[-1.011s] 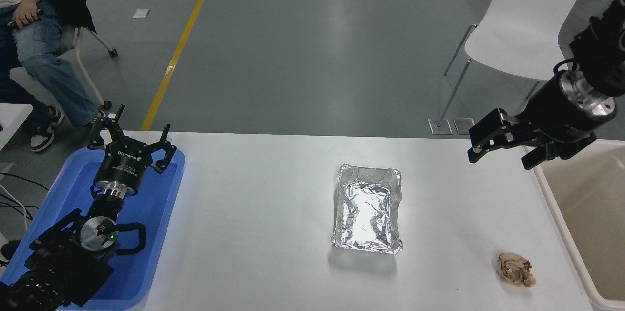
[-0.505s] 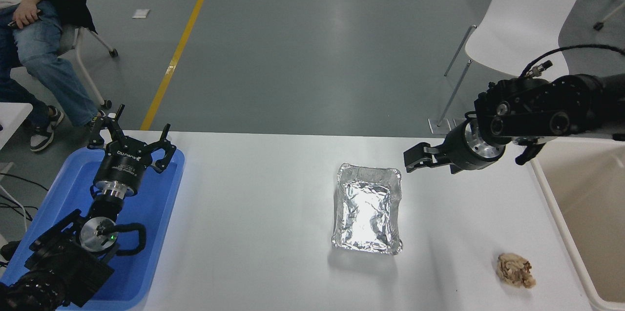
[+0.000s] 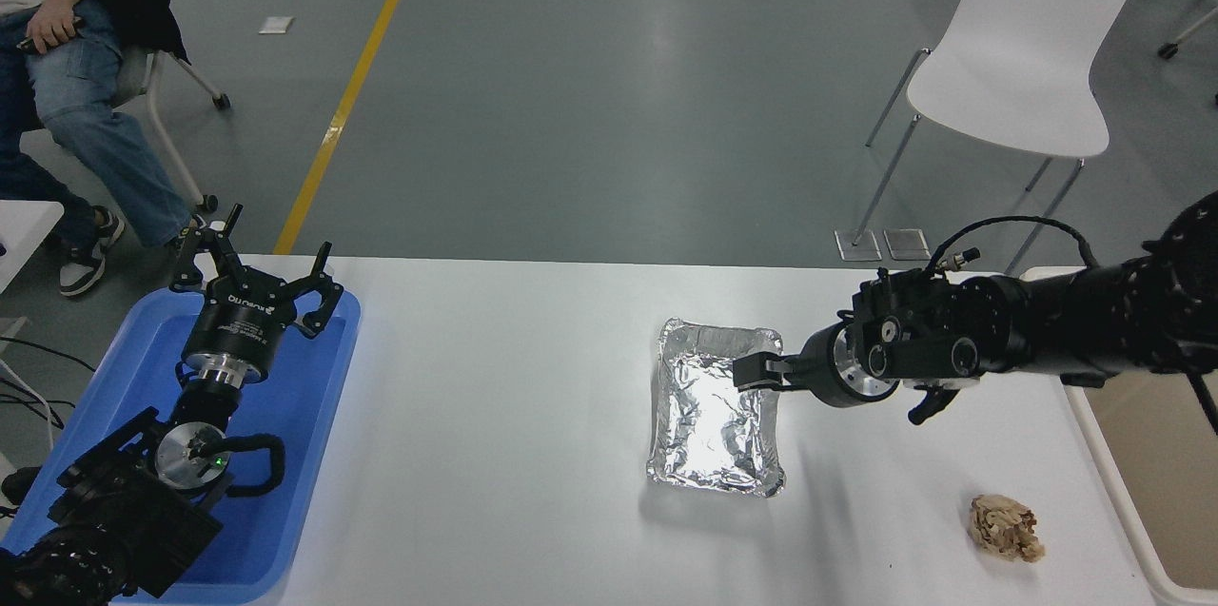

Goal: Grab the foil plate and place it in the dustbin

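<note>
The foil plate (image 3: 716, 411), a shiny silver rectangular tray with a wrinkly rim, lies on the white table (image 3: 495, 454) right of centre. My right gripper (image 3: 758, 370) reaches in from the right, low over the plate's right rim near its far corner. It is seen side-on, so its jaws cannot be read. The beige dustbin (image 3: 1109, 478) stands at the table's right edge, its far part hidden behind my right arm. My left gripper (image 3: 257, 263) is open and parked over the blue tray at the lower left.
A small tan paper wad (image 3: 1006, 527) lies near the front right, between the plate and the bin. A blue shallow tray (image 3: 314, 416) sits at the left edge. A white chair (image 3: 1018, 45) stands beyond the table. A person (image 3: 57, 64) sits at top left.
My right arm has swung left and down from above the dustbin's far corner to the foil plate's right rim. The plate, the wad and the left arm have not moved.
</note>
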`<state>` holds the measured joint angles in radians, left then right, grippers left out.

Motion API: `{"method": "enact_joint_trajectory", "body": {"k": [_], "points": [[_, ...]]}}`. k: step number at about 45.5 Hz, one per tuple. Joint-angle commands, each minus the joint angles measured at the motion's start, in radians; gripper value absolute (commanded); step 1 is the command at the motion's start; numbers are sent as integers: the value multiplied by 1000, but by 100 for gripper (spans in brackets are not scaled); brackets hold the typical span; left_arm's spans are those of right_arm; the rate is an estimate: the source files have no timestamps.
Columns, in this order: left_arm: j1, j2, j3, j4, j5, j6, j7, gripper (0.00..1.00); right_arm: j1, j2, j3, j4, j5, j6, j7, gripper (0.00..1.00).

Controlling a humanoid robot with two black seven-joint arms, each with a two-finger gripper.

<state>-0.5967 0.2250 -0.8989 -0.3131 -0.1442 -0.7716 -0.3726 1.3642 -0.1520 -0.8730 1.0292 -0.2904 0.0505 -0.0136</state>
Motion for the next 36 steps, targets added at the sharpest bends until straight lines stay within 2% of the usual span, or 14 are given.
{"method": "enact_joint_trajectory", "body": {"k": [1,12,21,30,36], "points": [[0,1,0,0,0,0,0,100,-59,12,-3,-26,-1,-66,1,100],[0,-1,0,0,0,0,0,100,-99,14,-4,-29,-7,-144,1,97],[0,1,0,0,0,0,0,100,-125,28,-7,-29,-12,-189,7,87],[0,-1,0,0,0,0,0,100,-149,35,-6,-31,-18,-209,9,87],[0,-1,0,-1,0,0,0,100,-154,45,-6,-31,-18,-219,9,82]]}}
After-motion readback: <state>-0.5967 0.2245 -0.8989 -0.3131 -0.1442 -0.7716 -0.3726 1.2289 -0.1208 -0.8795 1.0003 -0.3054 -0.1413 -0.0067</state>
